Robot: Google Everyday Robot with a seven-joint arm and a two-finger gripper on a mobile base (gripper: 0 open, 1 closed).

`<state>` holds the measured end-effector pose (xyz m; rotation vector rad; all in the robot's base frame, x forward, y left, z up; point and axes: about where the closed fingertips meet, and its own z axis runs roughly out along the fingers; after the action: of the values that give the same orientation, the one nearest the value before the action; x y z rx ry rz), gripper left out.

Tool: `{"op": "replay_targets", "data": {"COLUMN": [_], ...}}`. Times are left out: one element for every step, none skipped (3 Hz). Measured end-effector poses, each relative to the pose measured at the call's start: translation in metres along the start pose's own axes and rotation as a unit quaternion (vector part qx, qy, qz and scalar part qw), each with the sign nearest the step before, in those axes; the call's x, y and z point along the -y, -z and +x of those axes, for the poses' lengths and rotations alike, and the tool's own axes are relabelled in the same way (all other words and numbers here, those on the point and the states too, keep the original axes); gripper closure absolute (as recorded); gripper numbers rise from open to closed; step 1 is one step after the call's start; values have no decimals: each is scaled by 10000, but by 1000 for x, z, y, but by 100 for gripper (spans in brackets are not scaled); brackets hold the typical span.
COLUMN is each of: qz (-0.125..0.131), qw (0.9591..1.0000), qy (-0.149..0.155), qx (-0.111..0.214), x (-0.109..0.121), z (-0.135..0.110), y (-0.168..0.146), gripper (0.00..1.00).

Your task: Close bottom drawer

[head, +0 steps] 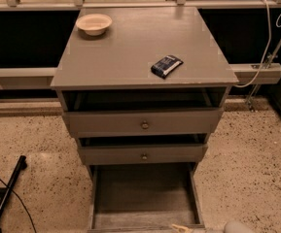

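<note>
The bottom drawer point(144, 194) of the grey cabinet point(140, 57) is pulled far out toward me. Its worn greyish floor shows, and its front runs along the picture's lower edge. My gripper point(183, 228) shows only as a pale tip at the lower edge, at the right part of the drawer's front. The rounded white end of my arm point(237, 226) is just right of it. The rest of the gripper is out of view.
The two upper drawers point(144, 123) with round knobs stand slightly open. A beige bowl point(94, 23) and a dark blue packet point(166, 65) lie on the cabinet top. A black rod and cable point(6, 198) lie on the speckled floor at the left. White cables point(269, 38) hang at the right.
</note>
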<state>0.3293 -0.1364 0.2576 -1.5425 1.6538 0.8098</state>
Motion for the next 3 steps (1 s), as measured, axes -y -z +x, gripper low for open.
{"op": "replay_targets", "data": {"qz": [-23,22,128], "qw": [9999,9991,9969], "qy": [-62,-132,-241], "qx": [-89,-404,-739], "x": [-4,-5,-1], "z": [8,19,35], "y": [-23,-43,-67], "gripper": [42,65,88]}}
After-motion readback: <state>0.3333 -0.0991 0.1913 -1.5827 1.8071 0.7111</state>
